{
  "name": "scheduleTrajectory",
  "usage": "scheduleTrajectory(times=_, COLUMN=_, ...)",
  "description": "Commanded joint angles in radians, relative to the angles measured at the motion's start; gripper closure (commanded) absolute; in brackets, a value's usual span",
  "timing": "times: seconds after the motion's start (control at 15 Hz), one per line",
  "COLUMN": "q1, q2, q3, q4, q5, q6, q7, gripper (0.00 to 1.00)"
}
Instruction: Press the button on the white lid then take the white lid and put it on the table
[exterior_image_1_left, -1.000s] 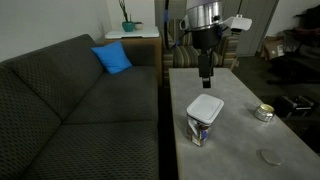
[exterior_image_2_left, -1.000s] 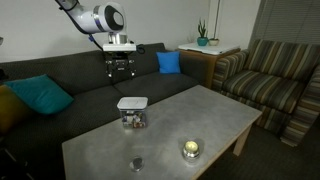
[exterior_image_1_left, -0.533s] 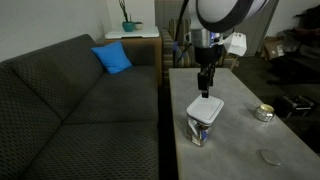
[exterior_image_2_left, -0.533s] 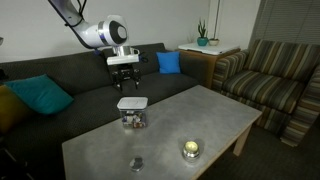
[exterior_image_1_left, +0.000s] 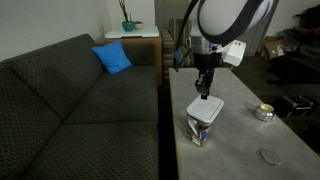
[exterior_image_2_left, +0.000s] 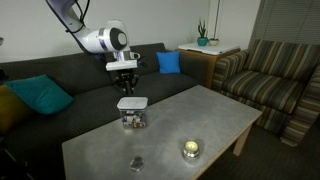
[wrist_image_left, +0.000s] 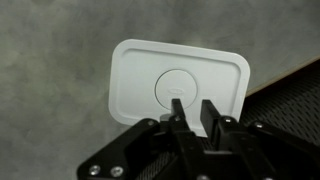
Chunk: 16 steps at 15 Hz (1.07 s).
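lower than a moment ago, the arm (exterior_image_1_left: 228, 18) has brought its fingers (exterior_image_1_left: 204, 90) down from well above the box to just over the white lid (exterior_image_1_left: 207, 107). the lid itself has not shifted and sits on top of the clear container (exterior_image_1_left: 200, 131), which stands on the grey surface (exterior_image_1_left: 240, 145) near the edge beside the dark sofa (exterior_image_1_left: 70, 110). the fingers are partly open, and from here i cannot tell whether they touch the lid. a small silvery tin (exterior_image_1_left: 264, 112) and a flat grey disc (exterior_image_1_left: 268, 156) lie well apart from the container. in the exterior view across the room, the fingers (exterior_image_2_left: 127, 90) hang straight above the lid (exterior_image_2_left: 132, 101), the container (exterior_image_2_left: 132, 118) under it, the surface (exterior_image_2_left: 215, 115) stretching toward a striped armchair (exterior_image_2_left: 275, 75). in the wrist view the lid (wrist_image_left: 135, 80) lies flat with a round button (wrist_image_left: 176, 84) at its middle. the two fingers (wrist_image_left: 181, 113) come in from below, partly open with a clear gap between them and holding nothing, their tips over the lid's near part just below the button.
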Motion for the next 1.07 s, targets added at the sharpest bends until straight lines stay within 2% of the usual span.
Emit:
scheduleTrajectory(times=0.0, q1=0.010, q2=-0.035, q3=-0.020, q4=-0.057, q5=-0.019, q6=0.059, q7=0.039, gripper=0.99)
scheduleTrajectory(times=0.53, q1=-0.004, q2=-0.002, q3=-0.030, q4=-0.125, q5=0.000, q6=0.216, q7=0.099, gripper=1.00)
scheduleTrajectory(times=1.0, q1=-0.005, q2=0.061, q3=-0.041, q4=-0.150, q5=0.014, q6=0.256, q7=0.149, gripper=1.00)
